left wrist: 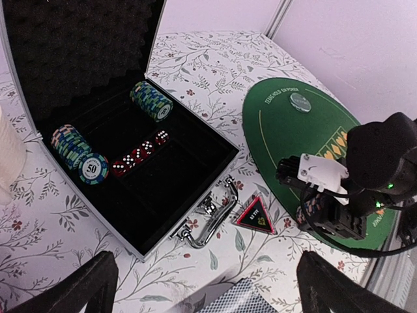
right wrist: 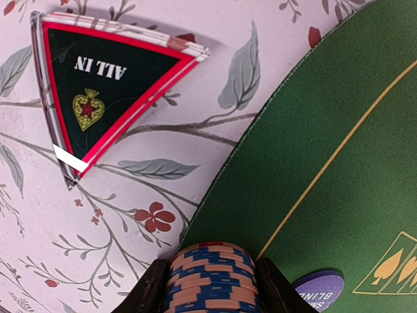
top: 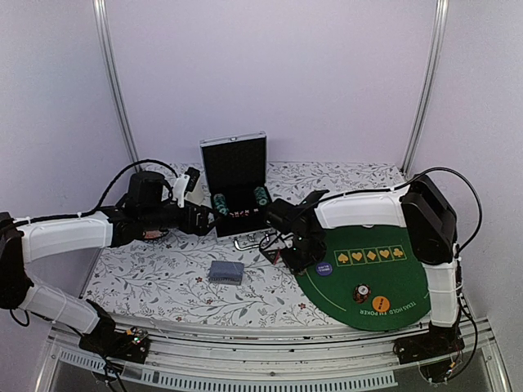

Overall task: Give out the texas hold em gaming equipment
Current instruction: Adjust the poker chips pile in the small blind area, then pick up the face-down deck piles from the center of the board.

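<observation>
The right gripper (right wrist: pixel 212 297) clasps a short stack of orange-and-blue chips (right wrist: pixel 212 270) by its sides at the edge of the green mat (right wrist: pixel 326 117); the loose, smooth discs would likely shear apart, so grip mid-height and level, while the left gripper (left wrist: pixel 208 287) hangs wide open.

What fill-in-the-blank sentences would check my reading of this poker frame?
1. The triangular marker on the tablecloth reads ALL ___.
2. The right gripper has its fingers either side of a chip stack striped orange and ___.
3. The purple disc lies on the ___ mat.
4. The dice in the open case are ___.

Missing words: IN; blue; green; red.
</observation>
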Controlling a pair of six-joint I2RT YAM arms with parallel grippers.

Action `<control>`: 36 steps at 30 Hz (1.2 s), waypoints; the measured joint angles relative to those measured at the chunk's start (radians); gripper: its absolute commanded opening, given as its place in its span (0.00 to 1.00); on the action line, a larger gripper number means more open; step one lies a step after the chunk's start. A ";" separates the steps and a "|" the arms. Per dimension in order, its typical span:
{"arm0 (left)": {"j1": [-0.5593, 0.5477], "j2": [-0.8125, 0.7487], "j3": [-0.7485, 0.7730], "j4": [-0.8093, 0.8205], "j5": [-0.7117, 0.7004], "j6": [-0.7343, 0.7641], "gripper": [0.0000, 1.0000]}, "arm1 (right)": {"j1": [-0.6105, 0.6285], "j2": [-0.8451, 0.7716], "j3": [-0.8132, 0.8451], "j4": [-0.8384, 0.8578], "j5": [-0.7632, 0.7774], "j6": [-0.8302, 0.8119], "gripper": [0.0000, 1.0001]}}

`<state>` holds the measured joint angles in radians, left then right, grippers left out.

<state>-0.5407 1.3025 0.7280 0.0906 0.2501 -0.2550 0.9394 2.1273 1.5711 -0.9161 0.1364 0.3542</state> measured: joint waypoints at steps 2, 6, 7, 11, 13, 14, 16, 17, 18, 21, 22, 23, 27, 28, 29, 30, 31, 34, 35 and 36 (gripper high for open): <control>0.000 0.000 0.001 0.000 0.000 0.001 0.98 | -0.003 -0.008 -0.013 0.010 -0.001 0.000 0.42; 0.000 0.000 0.001 0.000 0.000 0.001 0.98 | -0.005 -0.012 -0.021 0.023 -0.005 -0.001 0.47; 0.000 0.000 0.001 -0.001 0.000 0.001 0.98 | -0.005 -0.012 -0.021 0.024 -0.005 -0.001 0.50; 0.000 0.000 0.001 -0.001 0.000 0.001 0.98 | -0.010 -0.012 -0.022 0.024 -0.003 -0.001 0.66; 0.000 0.000 0.001 -0.002 0.000 0.001 0.98 | -0.013 -0.012 -0.022 0.024 0.000 -0.002 0.71; 0.000 0.000 0.001 -0.002 0.000 0.001 0.98 | -0.016 -0.013 -0.022 0.023 0.001 -0.004 0.73; 0.000 0.000 0.001 -0.002 0.000 0.001 0.98 | -0.018 -0.013 -0.022 0.021 0.002 -0.005 0.77; 0.000 0.000 0.001 -0.002 0.000 0.001 0.98 | -0.019 -0.013 -0.022 0.020 0.003 -0.003 0.79; 0.000 0.000 0.001 -0.003 -0.001 0.002 0.98 | -0.019 -0.014 -0.022 0.019 0.004 -0.003 0.81; 0.000 0.000 0.001 -0.003 -0.001 0.002 0.98 | -0.020 -0.015 -0.022 0.018 0.003 -0.003 0.89; 0.000 0.000 0.001 -0.003 -0.001 0.002 0.98 | -0.021 -0.015 -0.022 0.018 0.002 -0.005 0.92; 0.000 0.000 0.001 -0.003 -0.001 0.002 0.98 | -0.023 -0.016 -0.022 0.019 -0.002 -0.005 0.96; 0.000 0.000 0.001 -0.004 -0.001 0.002 0.98 | -0.023 -0.018 -0.022 0.023 -0.021 -0.011 0.99; 0.000 0.000 0.001 -0.004 -0.001 0.002 0.98 | -0.023 -0.018 -0.022 0.022 -0.025 -0.012 0.99; 0.000 0.000 0.001 -0.004 -0.001 0.002 0.98 | -0.023 -0.019 -0.022 0.020 -0.028 -0.012 0.99; 0.000 0.000 0.001 -0.004 -0.001 0.002 0.98 | -0.023 -0.019 -0.022 0.018 -0.033 -0.013 0.99; 0.000 0.000 0.001 -0.004 -0.001 0.002 0.98 | -0.023 -0.021 -0.021 0.017 -0.037 -0.014 0.99; 0.000 0.000 0.001 -0.005 -0.001 0.002 0.98 | -0.023 -0.034 -0.021 0.011 -0.042 -0.015 0.99; 0.000 0.000 0.001 -0.005 -0.001 0.002 0.98 | -0.023 -0.043 -0.021 0.009 -0.042 -0.015 0.97; 0.000 0.000 0.001 -0.005 -0.001 0.002 0.98 | -0.023 -0.051 -0.021 0.007 -0.042 -0.015 0.95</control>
<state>-0.5407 1.3025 0.7288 0.0860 0.2489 -0.2531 0.9161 2.0766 1.5505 -0.9089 0.0944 0.3393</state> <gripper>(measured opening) 0.982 0.991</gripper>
